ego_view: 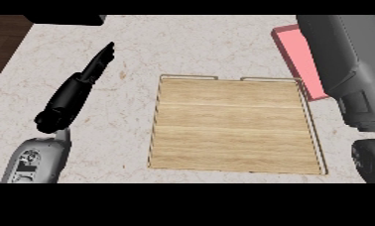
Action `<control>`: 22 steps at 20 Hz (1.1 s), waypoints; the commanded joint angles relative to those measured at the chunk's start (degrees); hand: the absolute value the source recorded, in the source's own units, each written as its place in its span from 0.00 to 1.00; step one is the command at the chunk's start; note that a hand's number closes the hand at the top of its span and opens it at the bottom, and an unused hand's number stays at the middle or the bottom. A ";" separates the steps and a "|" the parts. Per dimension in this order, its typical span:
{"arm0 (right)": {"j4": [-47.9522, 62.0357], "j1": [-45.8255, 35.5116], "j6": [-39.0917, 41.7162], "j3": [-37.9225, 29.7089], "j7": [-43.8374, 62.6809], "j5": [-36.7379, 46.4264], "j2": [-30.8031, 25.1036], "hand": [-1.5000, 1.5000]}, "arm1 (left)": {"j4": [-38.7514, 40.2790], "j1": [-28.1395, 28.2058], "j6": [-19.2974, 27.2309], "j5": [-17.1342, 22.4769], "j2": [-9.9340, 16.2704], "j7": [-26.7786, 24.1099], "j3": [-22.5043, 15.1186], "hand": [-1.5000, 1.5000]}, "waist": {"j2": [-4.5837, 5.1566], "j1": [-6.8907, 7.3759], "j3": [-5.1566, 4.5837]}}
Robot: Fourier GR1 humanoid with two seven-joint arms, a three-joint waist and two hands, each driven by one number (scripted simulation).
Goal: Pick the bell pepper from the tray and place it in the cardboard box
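The wooden tray (234,123) lies flat in the middle of the counter, and nothing shows on its boards. No bell pepper is visible anywhere. A pink box (296,56) sits at the tray's upper right corner, mostly hidden behind my right forearm (337,56). That forearm runs from the lower right edge to the top of the view, where it is cut off, so its hand does not show. My left hand (81,88) rests open left of the tray, fingers straight and pointing up and away, holding nothing.
The pale marble counter (198,41) stretches behind and to the left of the tray. A dark object (64,19) sits at the far left corner. The counter's left edge borders a dark wooden floor (9,36).
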 commanded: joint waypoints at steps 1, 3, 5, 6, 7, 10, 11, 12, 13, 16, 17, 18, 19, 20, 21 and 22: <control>6.70 -1.40 1.15 0.19 1.07 2.48 -4.31 1.00 | -1.28 0.86 -0.60 0.22 0.94 0.27 0.77 0.50 | -0.15 -0.09 -0.01; 9.20 0.86 2.44 -1.90 -4.20 -0.43 -7.04 1.00 | -1.31 3.33 0.60 -0.66 -0.72 -1.65 -0.42 0.50 | -0.05 0.00 0.02; 10.96 0.36 8.00 -2.38 -4.13 -1.24 -8.30 1.00 | 1.48 -0.30 -1.93 1.23 1.79 -0.33 2.00 0.50 | -0.20 -0.90 0.00; 12.47 -1.16 10.96 -4.45 -5.51 -3.43 -10.32 1.00 | -1.15 -0.77 -1.41 1.60 0.54 1.09 1.23 0.50 | -0.13 -0.37 0.04; 13.55 -0.07 14.02 -5.79 -7.06 -5.18 -11.24 1.00 | 0.58 -0.67 -1.23 1.75 0.39 0.45 1.68 0.50 | -0.09 -0.84 0.05; 15.89 2.20 16.23 -7.37 -9.09 -7.16 -11.67 1.00 | 1.60 0.97 0.43 -0.49 -0.49 -2.20 0.75 0.50 | -0.12 -0.93 0.04; 16.37 0.76 19.55 -7.83 -11.32 -7.71 -15.16 1.00 | -0.17 1.24 -1.04 0.75 0.59 -0.17 1.34 0.50 | -0.20 -0.58 0.06; 16.86 2.42 19.72 -7.27 -11.04 -7.43 -13.84 1.00 | 0.00 0.14 -1.23 0.92 0.64 0.28 1.51 0.50 | -0.33 -0.98 0.05; 17.25 1.94 20.79 -7.84 -11.58 -8.27 -13.82 1.00 | -0.49 0.23 -1.14 0.78 0.01 0.76 0.87 0.50 | -0.31 -0.83 0.05; 20.04 4.23 26.06 -7.68 -14.07 -8.09 -17.73 1.00 | -0.25 1.89 -0.52 -0.43 -0.03 -0.81 0.53 0.50 | -0.08 -0.59 0.06; 20.65 1.59 27.72 -8.02 -10.51 -8.38 -16.87 1.00 | -0.78 -0.61 -2.28 2.03 0.46 1.71 1.59 0.50 | -0.02 -0.17 0.06; 20.30 4.32 27.36 -8.55 -12.28 -9.42 -16.39 1.00 | -0.58 0.87 -1.24 0.62 0.18 0.55 1.21 0.50 | -0.32 -0.89 0.05; 20.75 3.10 30.68 -9.63 -15.26 -10.67 -18.94 0.00 | 1.48 0.88 -0.94 0.27 0.61 -1.97 2.02 0.50 | -0.08 -0.70 0.05; 20.88 3.52 31.61 -9.72 -16.78 -11.36 -16.81 0.00 | 0.69 0.68 -0.32 -0.69 -0.13 -1.29 0.90 0.50 | -0.24 -0.86 0.06; 20.68 4.01 31.79 -9.79 -18.56 -11.74 -16.52 0.00 | -0.88 2.21 -0.94 -0.12 -0.14 -0.99 0.70 0.50 | -0.27 -0.56 0.07; 20.26 4.34 31.36 -10.23 -20.44 -12.38 -16.68 0.00 | 1.84 1.35 -0.93 -0.20 0.87 -3.06 2.19 0.50 | -0.09 -0.58 0.07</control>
